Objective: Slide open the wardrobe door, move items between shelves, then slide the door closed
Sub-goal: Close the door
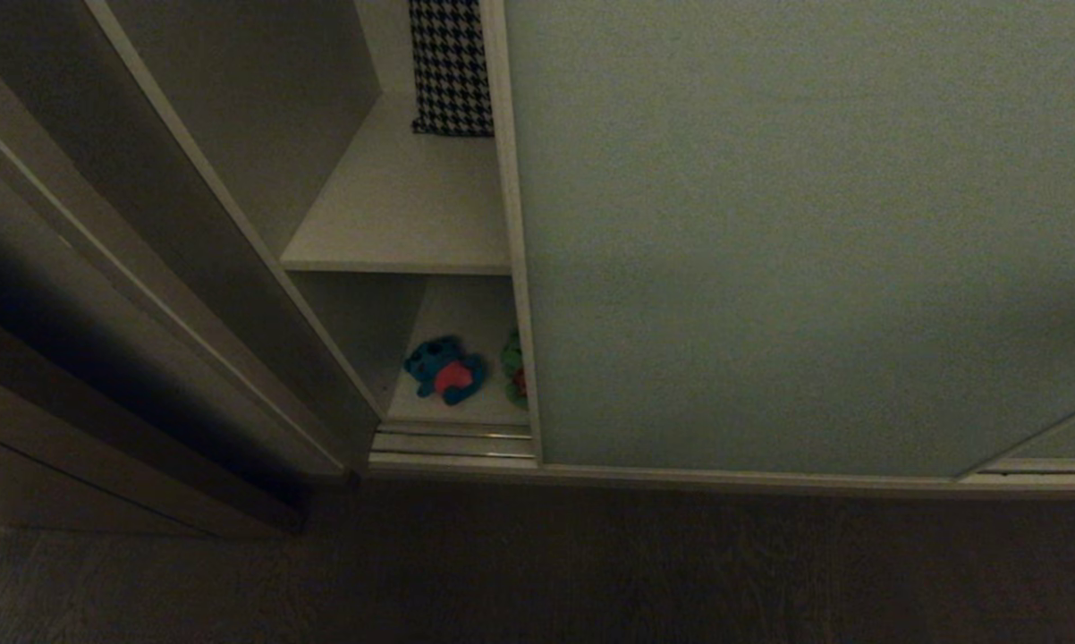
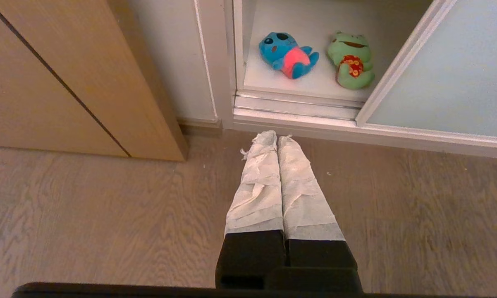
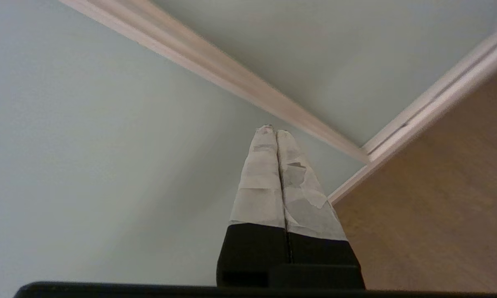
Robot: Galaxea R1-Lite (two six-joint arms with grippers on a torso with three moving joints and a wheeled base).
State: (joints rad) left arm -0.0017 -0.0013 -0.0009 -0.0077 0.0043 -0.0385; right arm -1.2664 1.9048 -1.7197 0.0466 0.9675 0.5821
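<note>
1. Sliding wardrobe door (image 1: 797,233) fills most of my head view: pale grey-green, with its cream frame edge standing partway across the opening, so only a narrow gap at the left shows the inside.
2. At far left I see the brown wooden panel (image 2: 66,78) beside the wardrobe.
3. In the gap, the upper shelf (image 1: 403,206) carries a houndstooth cloth (image 1: 451,67) at its back.
4. On the lower shelf (image 2: 314,80) the blue plush toy (image 2: 287,56) lies on its back, and the green frog (image 2: 351,62) lies just beside it, half hidden by the door edge from the head camera.
5. My left gripper (image 2: 277,138) hangs over the wooden floor (image 2: 87,215) in front of the rails, fingers pressed together, holding nothing.
6. My right gripper (image 3: 275,131) points at the door panel, fingers together and empty.
</note>
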